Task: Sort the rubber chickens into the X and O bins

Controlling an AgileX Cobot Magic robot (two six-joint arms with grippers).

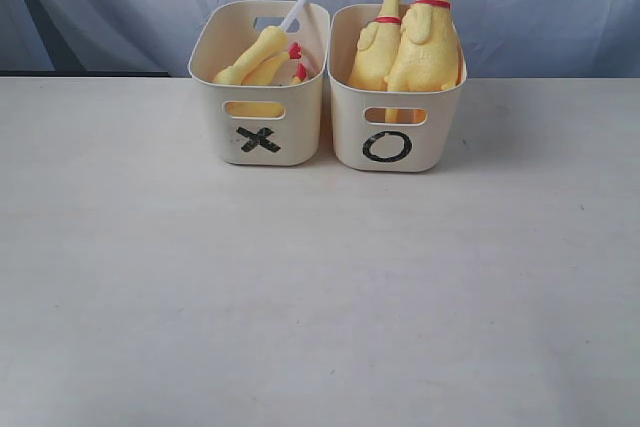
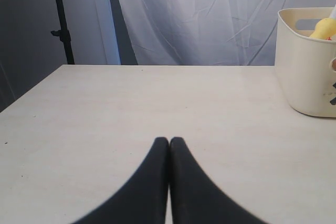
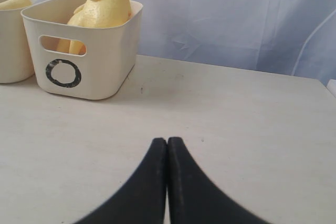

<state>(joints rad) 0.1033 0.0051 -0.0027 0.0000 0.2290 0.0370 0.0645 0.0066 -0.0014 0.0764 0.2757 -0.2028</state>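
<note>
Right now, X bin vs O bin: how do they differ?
Marking: the X bin carries a black X, the O bin a black O. Contents: the X bin's chickens lie slanted, low near its rim; the O bin's chickens stand upright, necks well above its rim. Shared: both are cream tubs with slot handles, side by side.

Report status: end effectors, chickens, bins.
Left end effector shut, empty; right end effector shut, empty. Two large chickens upright in O bin; smaller chickens tilted in X bin. Nothing in the way on the table.
</note>
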